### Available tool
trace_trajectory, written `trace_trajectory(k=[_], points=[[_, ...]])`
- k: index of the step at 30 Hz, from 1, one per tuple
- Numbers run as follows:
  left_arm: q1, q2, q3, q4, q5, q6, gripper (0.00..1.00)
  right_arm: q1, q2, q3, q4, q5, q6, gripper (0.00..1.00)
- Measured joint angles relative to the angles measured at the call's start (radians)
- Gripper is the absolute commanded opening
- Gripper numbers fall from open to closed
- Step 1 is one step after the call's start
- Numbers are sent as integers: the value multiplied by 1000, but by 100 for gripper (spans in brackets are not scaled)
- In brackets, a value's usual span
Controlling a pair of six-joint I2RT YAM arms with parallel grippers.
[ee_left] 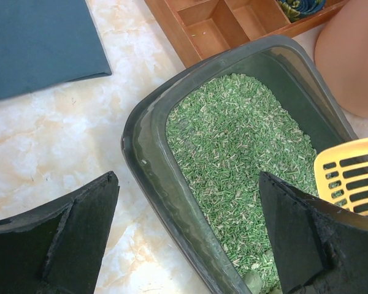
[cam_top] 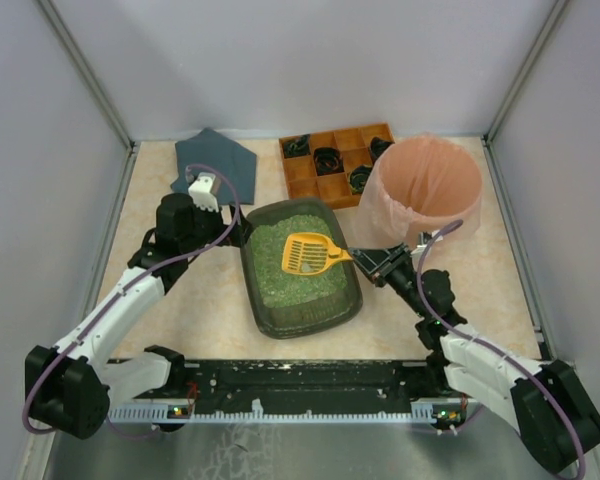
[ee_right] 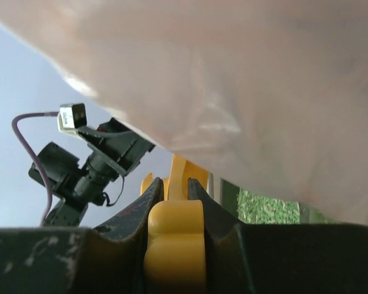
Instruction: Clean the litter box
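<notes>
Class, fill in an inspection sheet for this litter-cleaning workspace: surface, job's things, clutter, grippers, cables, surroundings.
Surface: beige marbled table.
Job's things: litter box with green litter, centre; yellow scoop over the litter.
Clutter: wooden compartment tray holding dark items; pink bag-lined bin; dark blue mat.
Grippers: left gripper open, fingers straddling one box wall; right gripper shut on the scoop's handle.
Cables: purple cable along each arm.
Surroundings: plain grey walls on three sides.

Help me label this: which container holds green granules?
The dark grey-green rectangular plastic litter box; the orange-brown wooden compartment tray and round pink bag-lined bin show none.
</notes>
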Motion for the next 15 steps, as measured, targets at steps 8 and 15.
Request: trace_trajectory(k=[8,15], points=[[3,-3,0,2,4,0,100,33,-26,62,-48,-13,-56,0],[3,-4,-2,2,8,1,100,10,-10,18,-15,-32,-26,0]])
